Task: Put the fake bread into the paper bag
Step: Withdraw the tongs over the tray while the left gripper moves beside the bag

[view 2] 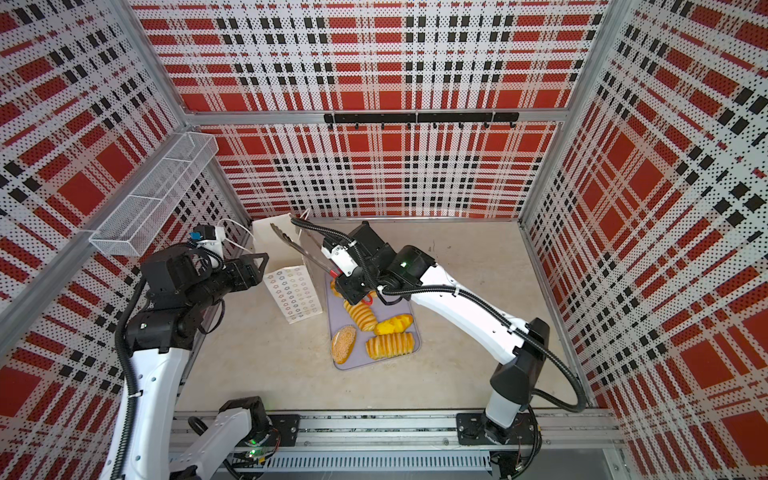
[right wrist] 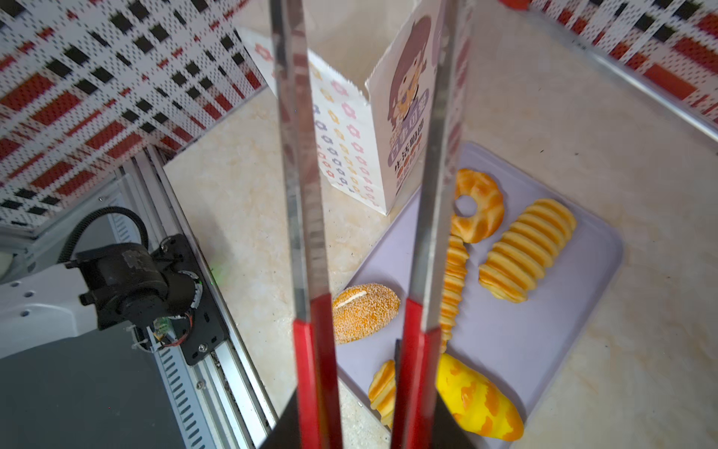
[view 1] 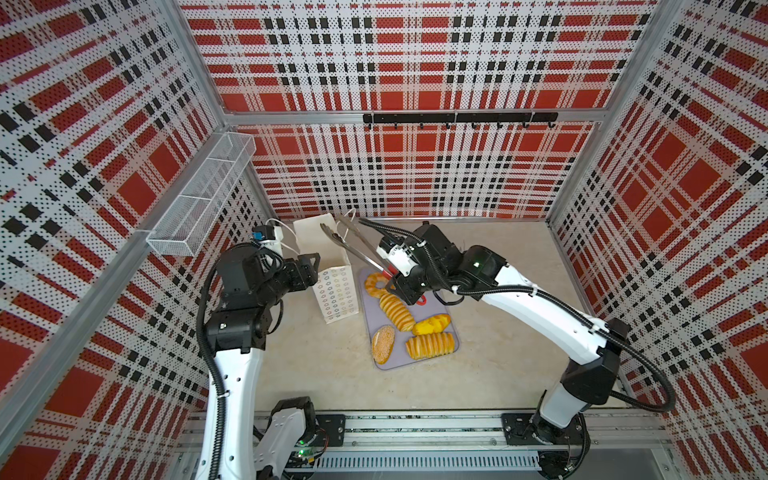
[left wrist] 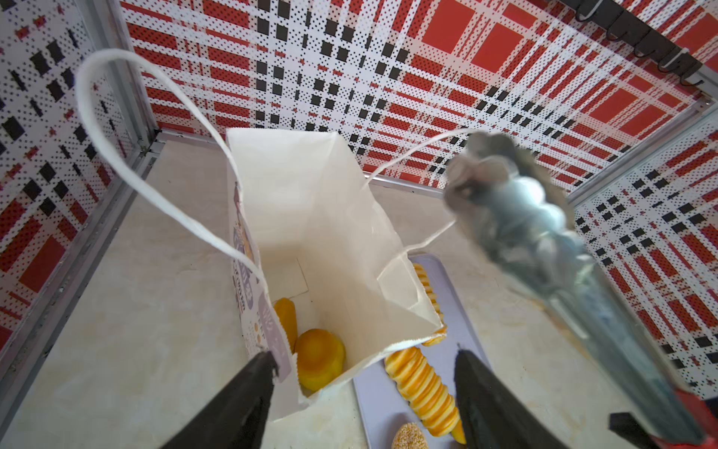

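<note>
- Partly done, judging by the count: at the bottom of the paper bag point(left wrist: 311, 217), two golden pieces of fake bread in sight in the left wrist view, a rounded bun point(left wrist: 319, 359) and a longer piece point(left wrist: 286, 322) beside it; possibly more hidden below the near rim.
- Left to move, all lying on the lilac tray point(right wrist: 544, 330) just beside the bag: a ring point(right wrist: 487, 210), three ridged loaves, a yellow scored bun point(view 1: 432, 324) and a brown seeded oval point(view 1: 383, 343).
- By that reckoning, under halfway; six pieces to go.
- Bag standing upright on the desk point(view 1: 316, 374), mouth open, cord handles splayed outward.
- At the right claw point(right wrist: 365, 427): clamped on the red handles of the metal tongs point(view 1: 345, 243); arm stretched over the tray, wrist angled so as to aim the tongs up and across toward the bag's mouth.
- Tongs blades apart and carrying nothing; tips hanging above the bag's open top.
- At the left claw point(view 1: 314, 271): fingers spread wide, gripping nothing; reaching roughly level toward the bag's narrow printed side near the rim, one finger at the near corner of the paper, touching or merely close, cannot tell.
- Next, as a guess only: bringing the tongs down to the tray for another piece, with the left claw well placed to steady the bag.
</note>
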Motion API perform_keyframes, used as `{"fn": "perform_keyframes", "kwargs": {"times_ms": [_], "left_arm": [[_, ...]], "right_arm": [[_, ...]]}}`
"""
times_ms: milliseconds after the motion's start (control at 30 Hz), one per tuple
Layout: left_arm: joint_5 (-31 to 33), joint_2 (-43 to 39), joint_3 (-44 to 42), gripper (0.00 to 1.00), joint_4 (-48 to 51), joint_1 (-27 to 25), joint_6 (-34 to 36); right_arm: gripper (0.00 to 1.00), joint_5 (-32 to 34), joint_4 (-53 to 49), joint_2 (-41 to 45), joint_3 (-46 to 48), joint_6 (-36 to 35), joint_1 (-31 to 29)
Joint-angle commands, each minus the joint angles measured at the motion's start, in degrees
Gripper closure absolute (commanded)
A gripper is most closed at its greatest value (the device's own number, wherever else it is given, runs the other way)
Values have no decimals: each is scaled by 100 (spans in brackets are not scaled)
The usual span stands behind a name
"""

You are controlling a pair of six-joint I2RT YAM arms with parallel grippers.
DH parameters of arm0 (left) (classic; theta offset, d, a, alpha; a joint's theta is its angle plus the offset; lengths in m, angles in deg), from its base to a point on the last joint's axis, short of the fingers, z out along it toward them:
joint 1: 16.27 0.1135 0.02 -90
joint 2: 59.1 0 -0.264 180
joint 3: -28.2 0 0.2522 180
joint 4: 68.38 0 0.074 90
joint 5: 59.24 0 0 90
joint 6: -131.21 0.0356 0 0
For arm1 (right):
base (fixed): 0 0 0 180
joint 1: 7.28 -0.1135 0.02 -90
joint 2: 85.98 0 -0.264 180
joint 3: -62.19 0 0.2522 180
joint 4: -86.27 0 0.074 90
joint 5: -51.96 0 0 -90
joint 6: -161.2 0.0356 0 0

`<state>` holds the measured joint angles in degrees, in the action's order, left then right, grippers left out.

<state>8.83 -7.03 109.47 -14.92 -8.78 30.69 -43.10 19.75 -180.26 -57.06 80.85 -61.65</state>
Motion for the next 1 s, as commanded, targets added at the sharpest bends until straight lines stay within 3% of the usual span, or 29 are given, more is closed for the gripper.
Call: {"fn": "perform_keyframes", "kwargs": {"times_ms": [0, 67, 200, 400, 600, 967], "left_arm": [[-548, -5, -49, 24, -276, -177, 176], [-450, 29, -43, 24, -293, -578, 189], [350, 122, -90, 23, -381, -1714, 52], [905, 283, -283, 23, -610, -2745, -317], [1074, 305, -469, 23, -735, -2998, -466], [962, 110, -756, 21, -662, -3077, -381]], "right_arm": [[70, 452, 67, 647, 149, 145, -23], [70, 626, -26, 884, 353, 177, 65], [70, 743, -63, 1446, 999, 336, 563], [70, 420, -170, 2073, 2232, 527, 1309], [70, -633, 583, 2309, 3804, 709, 1918], [69, -1005, 1114, 1578, 4211, 749, 1998]]}}
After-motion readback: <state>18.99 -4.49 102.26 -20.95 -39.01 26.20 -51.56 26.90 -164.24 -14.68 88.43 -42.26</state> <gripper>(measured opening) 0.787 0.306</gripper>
